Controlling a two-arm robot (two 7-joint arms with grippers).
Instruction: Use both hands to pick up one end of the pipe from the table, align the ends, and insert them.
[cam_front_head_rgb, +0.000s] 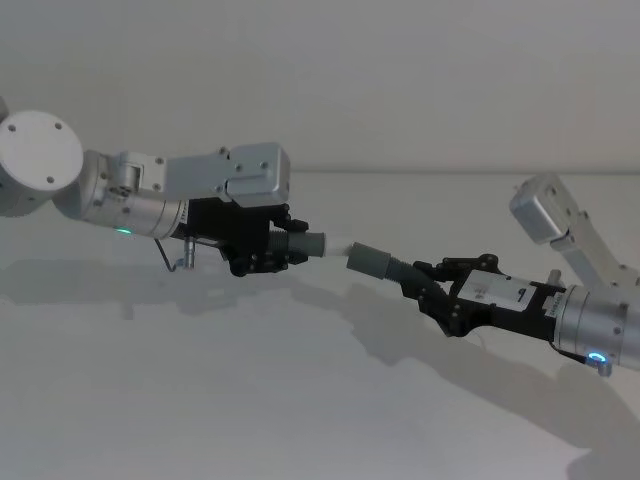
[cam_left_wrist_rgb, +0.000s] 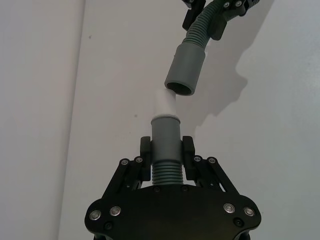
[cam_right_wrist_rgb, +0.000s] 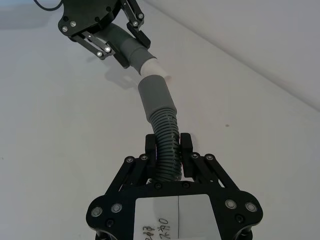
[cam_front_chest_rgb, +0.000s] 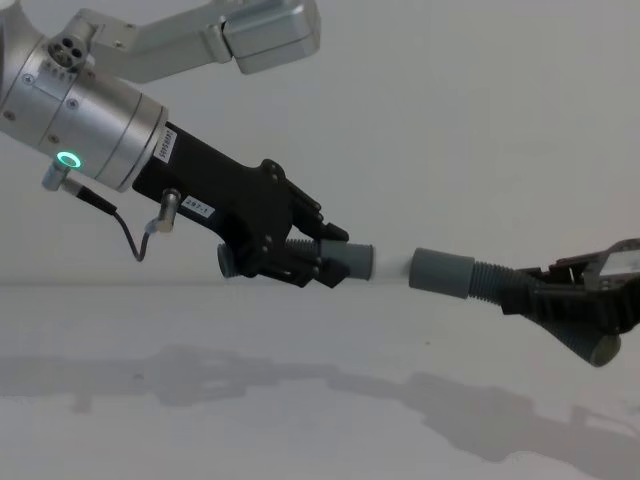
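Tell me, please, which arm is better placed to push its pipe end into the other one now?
Probably the left gripper: its white tip already points at the open cuff held by the right gripper, just short of it.

1. We see our left gripper (cam_left_wrist_rgb: 166, 159) closed on a ribbed hose piece (cam_left_wrist_rgb: 165, 170), one black finger (cam_left_wrist_rgb: 145, 155) pressed to each side of it just where the ribs meet the smooth grey cuff (cam_left_wrist_rgb: 165, 132).
2. Beyond that cuff the narrower white tip (cam_left_wrist_rgb: 165, 104) sticks out past the fingers.
3. The white tip meets the open mouth of the second cuff (cam_left_wrist_rgb: 186, 70), only just at its rim, and the two sit at a slight angle to each other.
4. The second hose piece (cam_left_wrist_rgb: 202, 22) curves away to our right gripper (cam_left_wrist_rgb: 217, 12), partly in view.
5. The white table (cam_left_wrist_rgb: 50, 100) lies behind, with shadows across it.
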